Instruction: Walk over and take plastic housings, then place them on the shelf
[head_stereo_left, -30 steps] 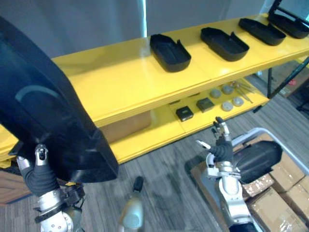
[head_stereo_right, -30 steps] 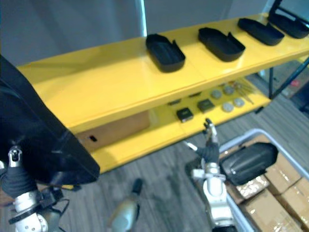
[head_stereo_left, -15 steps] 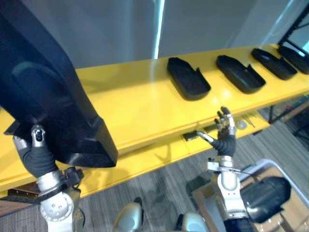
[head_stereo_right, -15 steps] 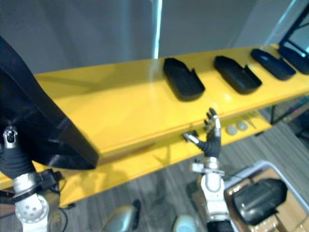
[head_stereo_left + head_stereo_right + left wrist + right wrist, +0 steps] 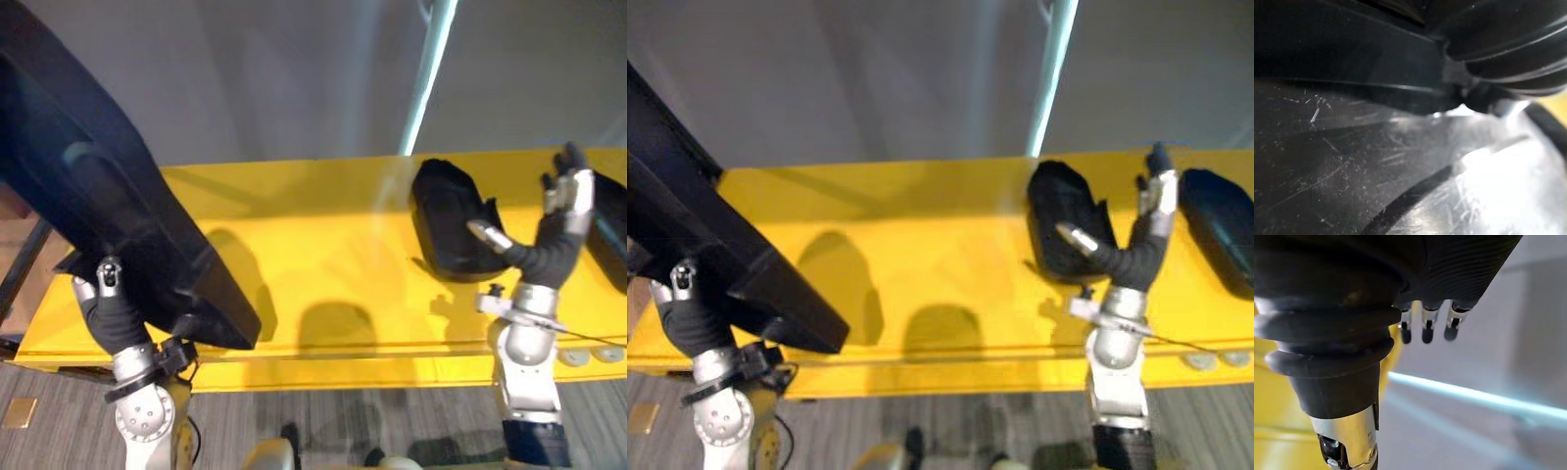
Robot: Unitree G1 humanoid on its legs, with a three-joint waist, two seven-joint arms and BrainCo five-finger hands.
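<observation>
A: Trying to pin down the step here. Carrying, or placing already?

B: Placing, by the look of it, just not done. Holding the big black plastic housing (image 5: 118, 206) up at the left, tilted, hanging over the left end of the yellow shelf (image 5: 323, 255) and not resting on it yet. Gripping it from below with the left hand (image 5: 110, 315), near the shelf's front edge. Can't tell how that hand is closed, being tucked behind the housing. Seeing scuffed black plastic right up close in the left wrist view, nothing more helpful.

A: And the right side?

B: Moving, basically. Holding the right hand (image 5: 560, 220) up in front of the shelf at the right, fingers (image 5: 1426, 325) straight and slightly spread, thumb out to the side, carrying nothing. Sitting just in front of another black housing (image 5: 446, 220) already lying on the shelf top, with a third housing (image 5: 1215, 225) further right.

A: So what next?

B: Guessing here: levelling the big one out, lowering it flat onto the bare yellow stretch left of the placed ones, then letting go. Worth watching the near edge, since overhanging there could mean tipping off. Plenty of room on that side, so no crowding.
</observation>
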